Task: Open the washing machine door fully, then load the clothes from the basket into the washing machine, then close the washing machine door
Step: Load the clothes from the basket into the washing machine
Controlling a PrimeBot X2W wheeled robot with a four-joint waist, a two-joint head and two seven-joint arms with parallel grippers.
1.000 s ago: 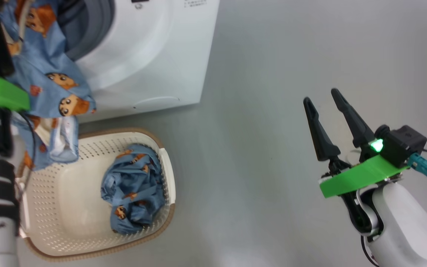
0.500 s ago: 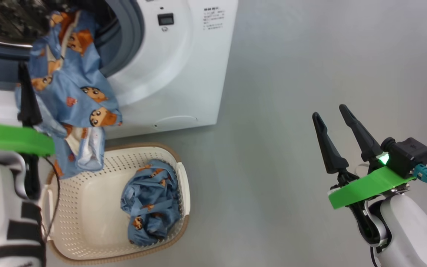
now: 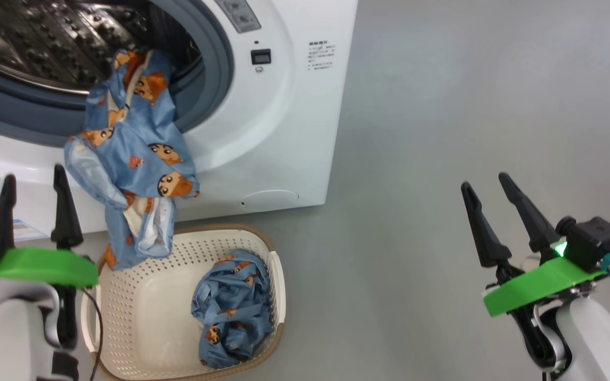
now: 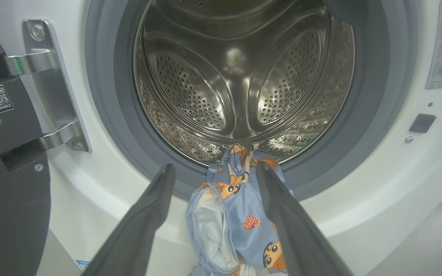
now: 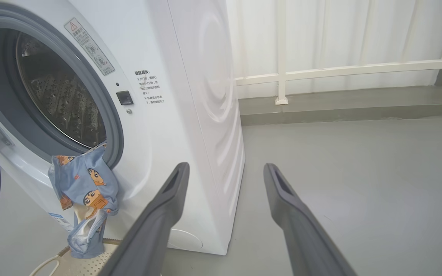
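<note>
Left gripper [image 3: 33, 175], two long dark tapered fingers, sits lower left in head view, tips pointing up, jaws spread wide, gripping nothing. Bright-green flat plastic plate [image 3: 40, 267] at its wrist, w/ pale white left forearm [image 3: 11, 338] below. Right gripper [image 3: 484, 182], same dark finger pair, sits lower right, leaning a bit left, jaws also wide apart & empty. Second green plate [image 3: 543, 283] at that wrist is tilted, w/ black boxy camera block [image 3: 593, 241] on top, small green light [image 3: 560, 248] lit. Smooth white right forearm [image 3: 596, 338] runs off the bottom corner.
</note>
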